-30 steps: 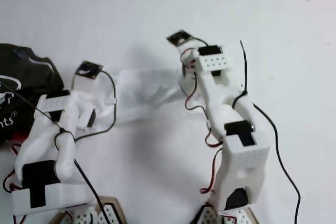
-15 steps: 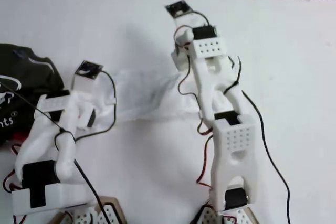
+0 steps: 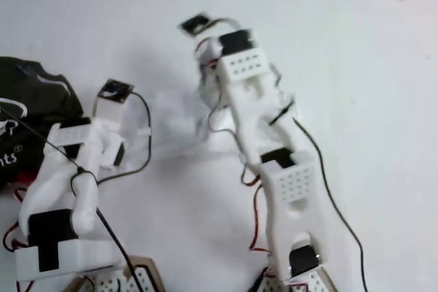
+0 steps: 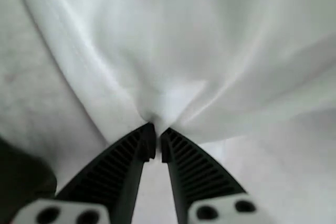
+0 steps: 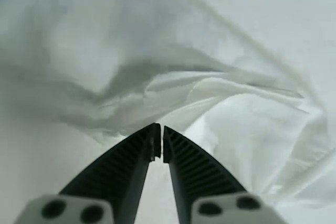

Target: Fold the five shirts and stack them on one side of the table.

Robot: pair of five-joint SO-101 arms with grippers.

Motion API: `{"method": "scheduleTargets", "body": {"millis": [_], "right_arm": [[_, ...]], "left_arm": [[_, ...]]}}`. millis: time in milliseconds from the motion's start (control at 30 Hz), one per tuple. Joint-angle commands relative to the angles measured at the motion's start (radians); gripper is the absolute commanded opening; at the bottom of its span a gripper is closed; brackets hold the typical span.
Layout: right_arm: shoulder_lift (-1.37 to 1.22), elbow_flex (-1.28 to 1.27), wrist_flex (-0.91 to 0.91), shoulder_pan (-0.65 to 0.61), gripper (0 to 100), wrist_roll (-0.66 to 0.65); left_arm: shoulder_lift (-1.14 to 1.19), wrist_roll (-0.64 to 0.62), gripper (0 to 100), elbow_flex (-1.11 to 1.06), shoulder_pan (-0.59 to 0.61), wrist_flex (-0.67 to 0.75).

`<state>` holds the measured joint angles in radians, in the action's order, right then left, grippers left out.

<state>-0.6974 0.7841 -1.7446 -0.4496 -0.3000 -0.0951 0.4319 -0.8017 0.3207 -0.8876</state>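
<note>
Shirt (image 4: 173, 51), white, lies bunched on the tabletop (image 3: 383, 66) between both sets of jaws. Left jaws are closed, pinching a fold at their tips, and cloth fans out ahead of them. Right jaws are closed too, gripping a crumpled edge of the same shirt. Dark garments (image 3: 27, 100) are heaped off to the outer side of the left jaws.

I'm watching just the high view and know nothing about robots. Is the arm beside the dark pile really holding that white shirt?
Observer: Yes. Its wrist camera shows the left gripper shut, pinching a fold of the white shirt.
Operator: And the other arm?
Observer: The right gripper is shut too, closed on a bunched fold of that shirt.
</note>
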Motion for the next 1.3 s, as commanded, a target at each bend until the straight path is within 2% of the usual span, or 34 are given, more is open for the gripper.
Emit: {"method": "scheduleTargets", "body": {"millis": [0,400,567,767,1133,1267], "right_arm": [[0.018,-0.021,-0.019,-0.012,1.8,-0.005],[0.022,-0.031,-0.022,-0.005,1.8,-0.009],[0.119,-0.035,-0.024,0.051,1.8,-0.012],[0.208,-0.242,-0.012,0.082,1.8,-0.012],[0.196,-0.431,0.395,0.004,1.8,-0.011],[0.110,-0.422,0.449,-0.030,1.8,-0.011]], "left_arm": [[0.000,0.002,3,-0.004,0.021,0.023],[0.000,0.002,3,-0.004,0.021,0.023],[0.000,0.002,3,-0.004,0.021,0.023],[0.000,0.002,3,-0.004,0.021,0.023],[0.000,0.002,3,-0.004,0.021,0.023],[0.000,0.002,3,-0.004,0.021,0.023]]}}
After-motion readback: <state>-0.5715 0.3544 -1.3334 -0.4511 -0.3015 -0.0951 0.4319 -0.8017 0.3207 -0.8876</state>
